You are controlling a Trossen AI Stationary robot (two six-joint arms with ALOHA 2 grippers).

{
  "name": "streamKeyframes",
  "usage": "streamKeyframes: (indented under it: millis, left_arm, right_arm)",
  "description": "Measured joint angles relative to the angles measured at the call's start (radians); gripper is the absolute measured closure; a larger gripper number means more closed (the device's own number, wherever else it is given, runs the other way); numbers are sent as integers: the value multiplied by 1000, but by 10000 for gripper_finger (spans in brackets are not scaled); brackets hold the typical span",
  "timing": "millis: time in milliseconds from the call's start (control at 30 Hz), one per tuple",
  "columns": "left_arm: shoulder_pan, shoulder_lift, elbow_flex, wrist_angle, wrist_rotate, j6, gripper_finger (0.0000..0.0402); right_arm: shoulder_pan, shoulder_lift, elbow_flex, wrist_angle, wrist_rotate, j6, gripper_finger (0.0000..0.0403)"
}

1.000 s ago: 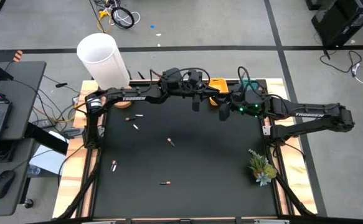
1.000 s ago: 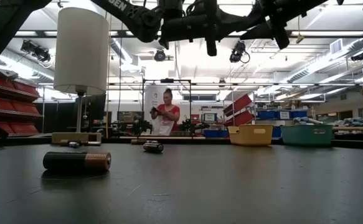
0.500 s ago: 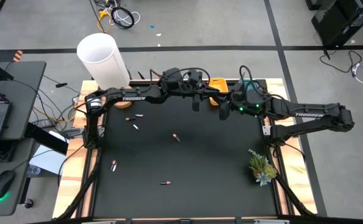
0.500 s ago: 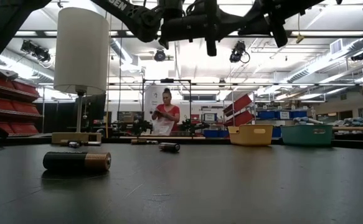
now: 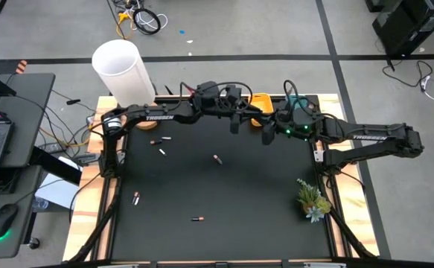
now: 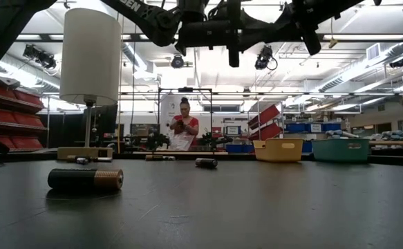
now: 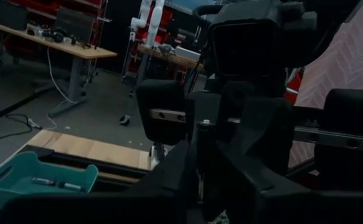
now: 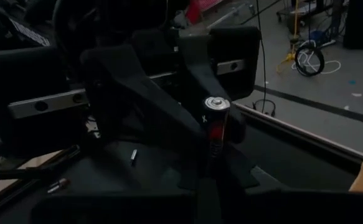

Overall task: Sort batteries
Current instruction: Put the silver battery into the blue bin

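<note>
Black-topped table (image 5: 254, 201) with scattered batteries (image 5: 217, 159), a small plant (image 5: 313, 199), yellow tray (image 6: 278, 149), teal tray (image 6: 340, 149).

One camera looks straight down on the flat black table (image 5: 224, 193). One sits low, looking across it. Both see the tall white tube (image 5: 121, 71).
</note>
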Motion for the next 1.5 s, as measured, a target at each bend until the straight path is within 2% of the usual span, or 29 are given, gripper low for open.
streamKeyframes:
  millis: [167,300,467,733,1100,1367,1500]
  left_arm:
    - [23,0,0,-19,-11,-12,246]
    - [59,4,12,-57,-23,-79,211]
    - [88,2,55,-133,-24,-130,205]
    - [80,3,55,-138,-13,-129,209]
    - [75,3,55,-130,-26,-108,209]
    - [60,3,55,-129,-26,-103,209]
    - [60,2,55,-129,-26,-104,209]
  right_arm:
    - [-1,0,1,-5,4,21,373]
    - [-14,-4,58,-149,60,101,373]
    - [-86,-2,125,-435,117,236,373]
    - [-279,-1,139,-730,98,380,373]
    - [-582,44,139,-785,1,242,373]
    - [-739,234,139,-764,-106,117,373]
    - [-774,342,139,-763,-146,77,373]
